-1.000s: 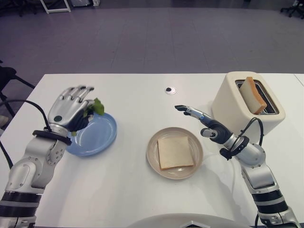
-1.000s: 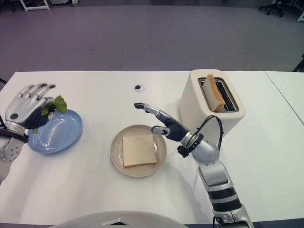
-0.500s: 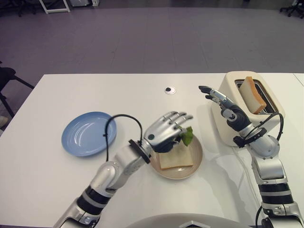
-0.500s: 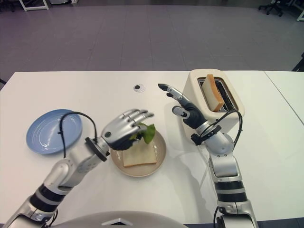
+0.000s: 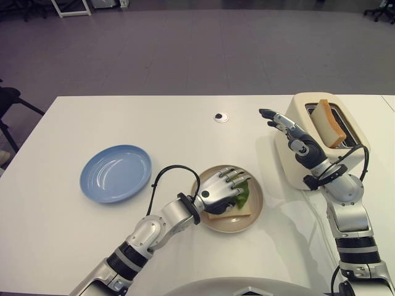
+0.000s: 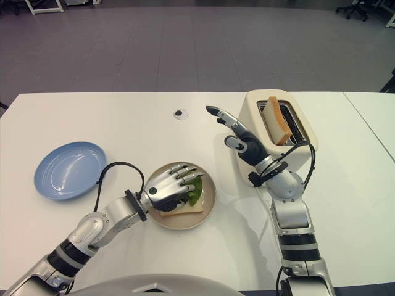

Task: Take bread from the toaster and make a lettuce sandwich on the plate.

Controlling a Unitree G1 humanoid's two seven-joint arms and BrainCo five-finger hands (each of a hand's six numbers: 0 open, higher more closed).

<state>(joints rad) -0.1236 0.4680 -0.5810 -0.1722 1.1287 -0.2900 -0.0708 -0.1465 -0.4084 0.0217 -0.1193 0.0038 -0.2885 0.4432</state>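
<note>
The left hand [image 5: 219, 191] has dropped from just above the plate [image 5: 258, 208] onto it. Its fingers are curled over the lettuce [image 5: 242, 193], pressing it against the bread slice [image 5: 239, 211] lying there. The filling looks as good as placed, so letting go should be next. The right hand [image 5: 295, 140] hangs at 9 o'clock of the toaster [image 5: 293, 161], fingers stretched out and holding nothing. The second slice [image 5: 328, 123] stands in the slot at its 9 o'clock. No writing is legible.
</note>
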